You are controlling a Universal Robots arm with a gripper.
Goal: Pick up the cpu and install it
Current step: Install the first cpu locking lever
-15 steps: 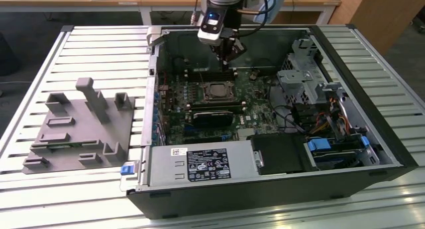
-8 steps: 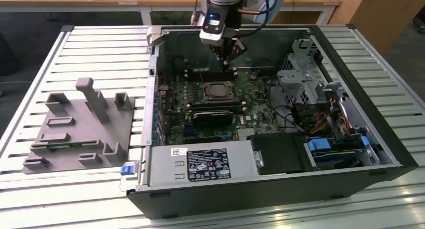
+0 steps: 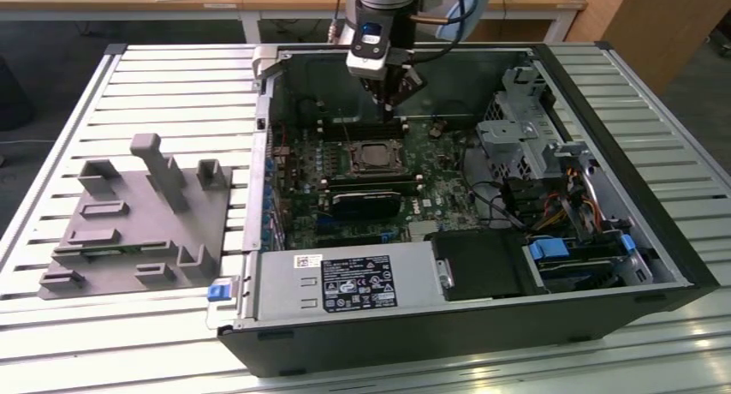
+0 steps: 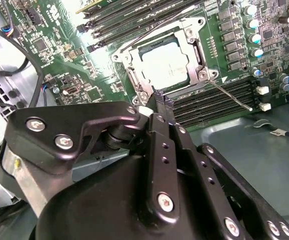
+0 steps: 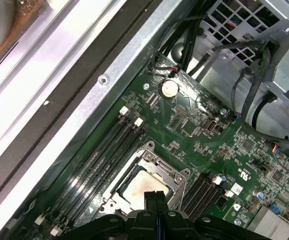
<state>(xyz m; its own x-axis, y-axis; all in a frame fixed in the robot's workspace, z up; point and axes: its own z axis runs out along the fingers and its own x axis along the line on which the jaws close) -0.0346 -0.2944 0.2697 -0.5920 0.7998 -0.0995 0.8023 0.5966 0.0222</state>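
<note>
The cpu (image 3: 371, 157) lies flat in the motherboard's socket inside the open computer case, its silvery-grey top showing within the metal frame. Both wrist views show the cpu (image 4: 164, 62) (image 5: 138, 184) seated there. A thin wire lever (image 4: 230, 96) sticks out beside the socket. My gripper (image 3: 389, 103) hangs above the board, a little toward the case's back wall from the socket. In both wrist views its black fingers (image 4: 158, 102) (image 5: 154, 199) are pressed together with nothing between them.
A grey plastic tray (image 3: 137, 223) with upright posts stands on the slatted table at the exterior view's left. Memory slots (image 4: 209, 102) flank the socket. A long black card (image 3: 365, 204), a drive cage (image 3: 520, 137), cables (image 3: 571, 197) and the power supply (image 3: 342, 283) crowd the case.
</note>
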